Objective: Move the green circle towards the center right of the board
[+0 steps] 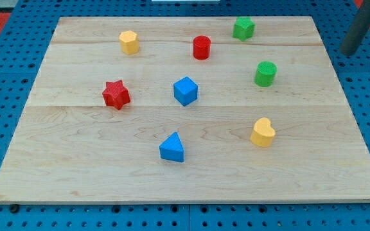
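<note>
The green circle (265, 74) is a short green cylinder standing on the wooden board (95, 160), right of the middle and a little toward the view's top. My rod comes down at the view's top right, and my tip (349, 52) sits just off the board's right edge, above and to the right of the green circle and well apart from it. It touches no block.
A green star-like block (243, 27) lies at the top. A red cylinder (201, 47), yellow hexagon (128, 42), red star (115, 94), blue cube (185, 90), blue triangle (172, 148) and yellow heart (262, 132) are spread over the board.
</note>
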`<action>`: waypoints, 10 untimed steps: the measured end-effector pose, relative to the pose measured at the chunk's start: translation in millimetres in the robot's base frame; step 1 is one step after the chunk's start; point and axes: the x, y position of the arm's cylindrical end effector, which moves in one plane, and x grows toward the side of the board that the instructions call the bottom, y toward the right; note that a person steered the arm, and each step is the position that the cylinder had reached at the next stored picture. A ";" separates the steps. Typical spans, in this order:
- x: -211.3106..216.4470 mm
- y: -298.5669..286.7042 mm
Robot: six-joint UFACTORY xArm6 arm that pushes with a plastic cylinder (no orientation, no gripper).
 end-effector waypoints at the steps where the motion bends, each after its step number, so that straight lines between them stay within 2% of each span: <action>1: 8.0 -53.6; 2: 8.0 -87.6; 4: 13.3 -117.6; 6: 13.2 -211.4; 7: 29.5 -173.1; 8: 45.4 -175.5; 9: 72.3 -229.1; 10: 92.6 -200.9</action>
